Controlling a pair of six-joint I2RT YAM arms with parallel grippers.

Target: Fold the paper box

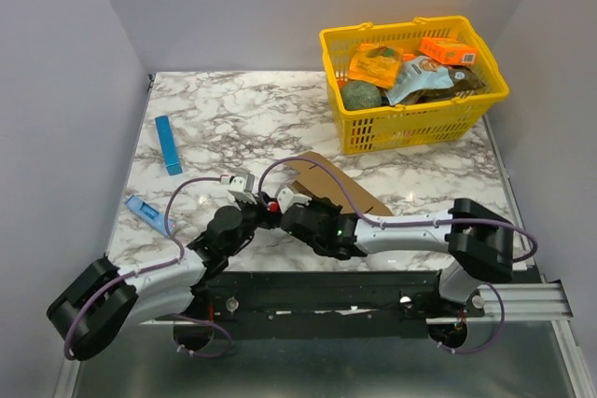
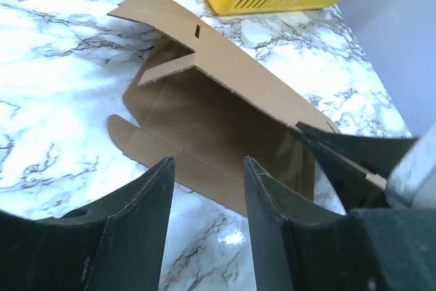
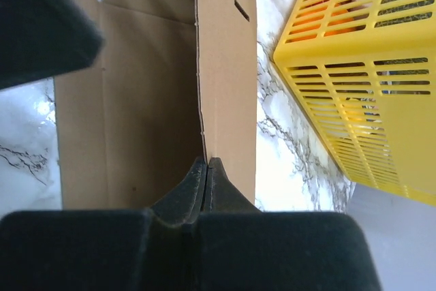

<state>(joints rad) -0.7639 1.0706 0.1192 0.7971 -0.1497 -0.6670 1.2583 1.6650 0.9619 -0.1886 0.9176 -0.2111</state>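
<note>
The paper box point(image 2: 204, 120) lies half opened on the worktop point(image 2: 48, 100), straight ahead of both sets of fingers. One broad panel lies flat on the marble. A long panel with a small slot stands raised along its crease above it, and a short flap juts out from that raised panel.

Your right gripper point(image 3: 206, 161) has its fingers pressed together on the near end of the raised panel, pinching the cardboard at its free edge.

Your left gripper point(image 2: 208, 168) has its fingers point(image 2: 136, 223) spread with nothing between them. Their tips sit over the near edge of the flat panel, and they do not touch it. From above, your two grippers sit close together at the box's near end.

Beyond your right fingers and off to their right stands a yellow basket point(image 3: 354, 100) holding orange packs point(image 1: 373, 64), near the box but apart from it. Far to the left of your left fingers lies a thin blue strip point(image 1: 169, 144), well apart from the box.
</note>
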